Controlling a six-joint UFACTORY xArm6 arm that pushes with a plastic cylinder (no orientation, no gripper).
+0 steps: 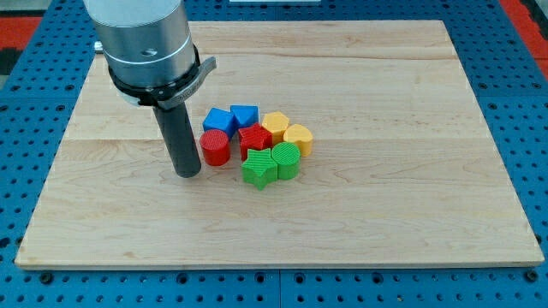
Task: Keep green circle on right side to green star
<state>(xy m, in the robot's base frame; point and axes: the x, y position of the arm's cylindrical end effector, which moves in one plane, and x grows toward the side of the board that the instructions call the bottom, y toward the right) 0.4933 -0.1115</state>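
My tip (188, 174), a bare rod end effector with nothing to open or close, sits left of the cluster; green circle (287, 160) already touches green star (258, 168) on its right, so I'd avoid nudging.

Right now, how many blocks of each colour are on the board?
Blue: 2, blue block and blue block
Red: 2, red cylinder and red block
Yellow: 2, yellow block and yellow block
Green: 2, green star and green circle
Total: 8
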